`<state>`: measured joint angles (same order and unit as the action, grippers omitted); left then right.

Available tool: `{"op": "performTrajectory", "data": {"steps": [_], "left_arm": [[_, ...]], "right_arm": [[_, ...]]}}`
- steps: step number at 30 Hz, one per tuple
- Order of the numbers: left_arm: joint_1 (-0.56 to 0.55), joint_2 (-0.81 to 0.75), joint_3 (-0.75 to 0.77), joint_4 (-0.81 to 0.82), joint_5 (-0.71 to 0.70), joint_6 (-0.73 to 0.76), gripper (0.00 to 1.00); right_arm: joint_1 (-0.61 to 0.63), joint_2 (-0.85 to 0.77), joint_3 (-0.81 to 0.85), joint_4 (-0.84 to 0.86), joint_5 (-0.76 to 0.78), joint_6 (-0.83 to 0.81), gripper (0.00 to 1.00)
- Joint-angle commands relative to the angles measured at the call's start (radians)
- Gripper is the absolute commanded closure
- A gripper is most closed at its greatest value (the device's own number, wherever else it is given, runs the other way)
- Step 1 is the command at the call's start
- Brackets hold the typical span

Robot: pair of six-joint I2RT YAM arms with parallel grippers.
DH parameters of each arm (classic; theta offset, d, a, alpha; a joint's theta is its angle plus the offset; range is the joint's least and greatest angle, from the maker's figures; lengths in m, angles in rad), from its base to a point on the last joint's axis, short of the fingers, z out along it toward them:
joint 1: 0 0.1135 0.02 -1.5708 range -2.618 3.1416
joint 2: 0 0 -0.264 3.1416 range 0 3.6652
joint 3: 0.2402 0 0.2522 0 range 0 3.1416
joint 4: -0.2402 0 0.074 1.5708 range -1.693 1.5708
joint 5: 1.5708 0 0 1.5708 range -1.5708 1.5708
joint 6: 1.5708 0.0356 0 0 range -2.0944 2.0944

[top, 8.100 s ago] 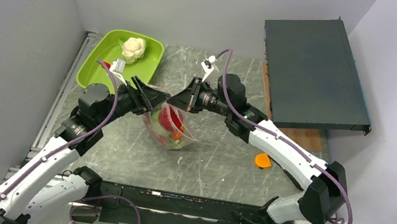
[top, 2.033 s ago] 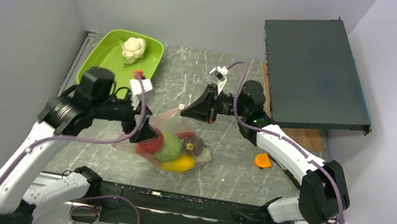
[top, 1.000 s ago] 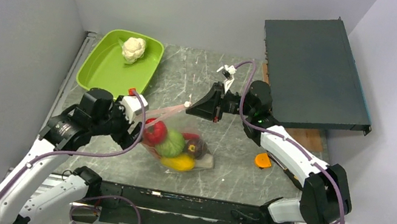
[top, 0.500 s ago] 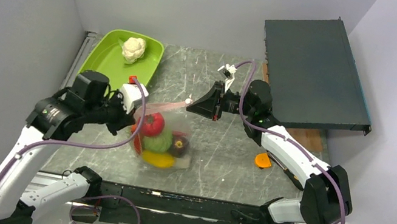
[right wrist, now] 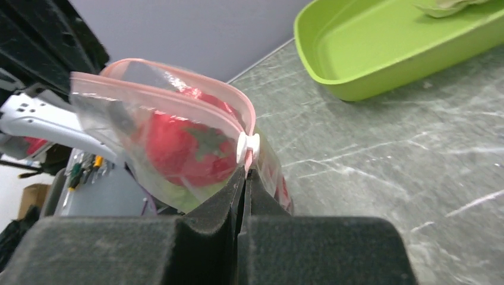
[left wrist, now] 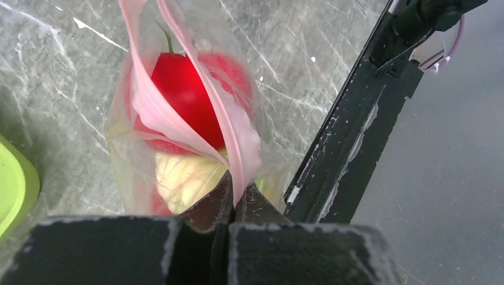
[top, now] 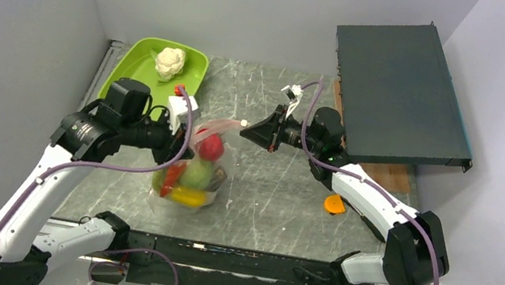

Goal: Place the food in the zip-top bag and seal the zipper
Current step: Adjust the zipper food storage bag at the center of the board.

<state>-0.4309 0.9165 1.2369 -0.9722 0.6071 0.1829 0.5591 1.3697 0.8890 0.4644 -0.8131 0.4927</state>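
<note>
**Plastic bag of toy produce strung between two arms**

Clear and crinkled, the zip-top bag (top: 190, 175) hangs at the centre of the top view above the marbled table (top: 263, 199). The left gripper (left wrist: 235, 196) is clamped tight on one end of the pink zipper (left wrist: 241, 139). The right gripper (right wrist: 245, 173) is pinched closed on the other end, just below a white slider tab (right wrist: 248, 145). Between them the mouth gapes. Of the food (top: 210, 146), red, green and yellow pieces show clearly. The dark purple piece is hard to find. Half a second earlier the bag sagged wider and lower; its load now stacks upright, nearer the lime-green tray (top: 131, 82).
</note>
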Motion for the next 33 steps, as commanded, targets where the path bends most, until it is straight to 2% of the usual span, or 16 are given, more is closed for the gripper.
{"op": "performTrajectory", "data": {"steps": [1,6,13,16,20,25,29,33], "left_arm": [[0.004,-0.046,0.121,-0.008,0.043,0.045,1.00],[0.004,-0.169,0.077,0.102,-0.006,0.026,1.00],[0.004,-0.208,-0.081,0.089,-0.168,0.030,1.00],[0.004,-0.188,-0.087,0.064,-0.151,0.051,1.00],[0.004,-0.178,0.006,0.044,-0.118,0.073,1.00],[0.005,-0.223,0.061,0.158,-0.016,0.016,1.00],[0.004,-0.254,-0.057,0.246,-0.061,-0.035,1.00],[0.004,-0.248,-0.183,0.208,-0.161,-0.027,1.00]], "right_arm": [[-0.003,-0.024,0.037,-0.048,0.074,-0.065,1.00],[-0.004,-0.113,0.059,-0.075,0.087,-0.055,1.00],[-0.010,-0.138,-0.011,0.019,0.120,-0.025,1.00],[-0.024,-0.094,-0.023,0.048,0.117,-0.006,1.00],[-0.026,-0.104,0.048,-0.007,0.111,-0.017,1.00],[-0.025,-0.167,0.111,-0.031,0.099,-0.013,1.00],[-0.026,-0.154,0.056,0.010,0.116,0.002,1.00],[-0.026,-0.113,-0.025,0.073,0.133,0.026,1.00]]}}
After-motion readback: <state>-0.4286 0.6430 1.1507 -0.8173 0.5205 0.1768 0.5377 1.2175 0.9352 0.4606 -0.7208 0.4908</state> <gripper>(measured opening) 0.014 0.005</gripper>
